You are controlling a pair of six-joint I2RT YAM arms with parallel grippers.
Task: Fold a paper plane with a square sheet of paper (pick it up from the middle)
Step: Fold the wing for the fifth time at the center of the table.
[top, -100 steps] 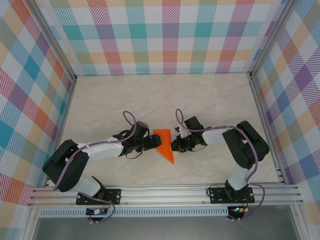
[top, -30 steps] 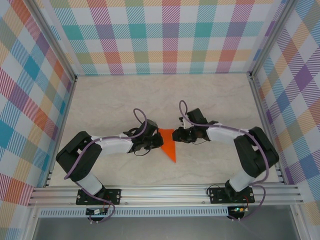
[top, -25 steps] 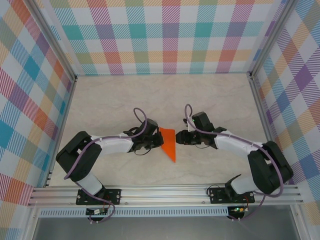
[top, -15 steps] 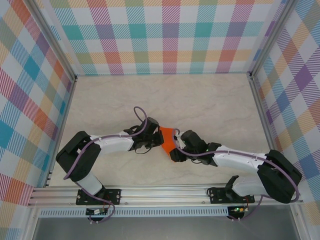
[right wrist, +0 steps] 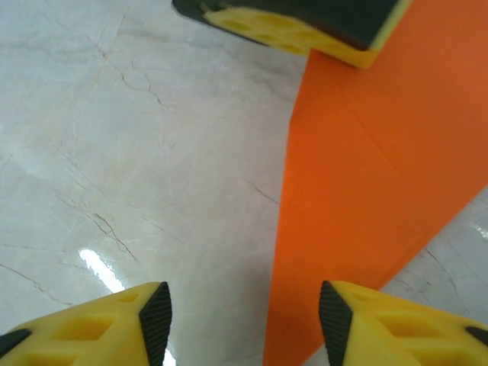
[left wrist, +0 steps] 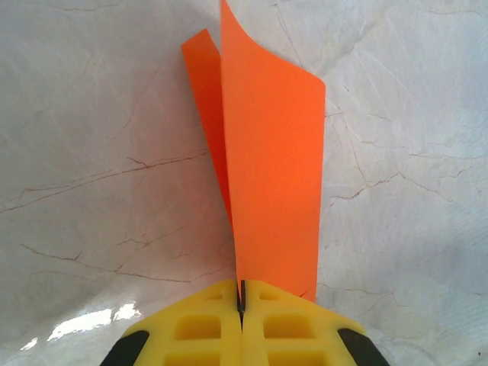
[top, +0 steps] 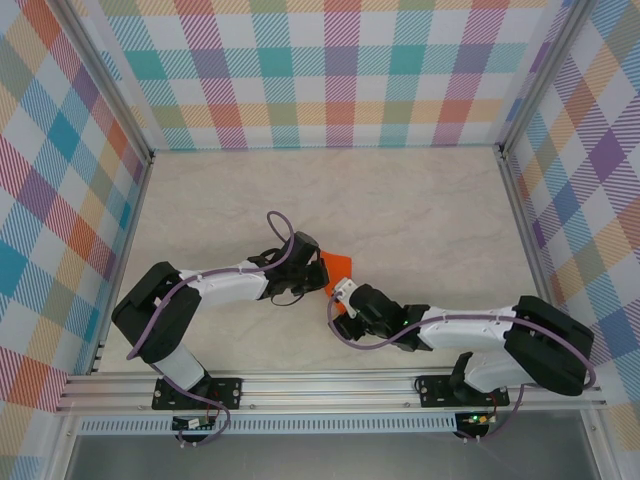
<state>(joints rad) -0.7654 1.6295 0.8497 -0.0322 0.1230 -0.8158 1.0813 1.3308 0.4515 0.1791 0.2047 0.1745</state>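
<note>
Centrally in the top view, the folded orange paper (top: 338,266) sits on the marbled desk (top: 420,200); the left tool (left wrist: 241,293), at the bottom of the left wrist frame, is clamped tight on its near edge; the right tool (right wrist: 244,305) stands with its fingers apart, gripping nothing, the paper just ahead of it.

Illumination is bright, even and diffuse. The counter (right wrist: 114,152) shows small glare patches just ahead of the right end effector (right wrist: 244,313) and beside the left end effector (left wrist: 242,293). The orange paper (right wrist: 366,191) casts a faint, soft shadow.
</note>
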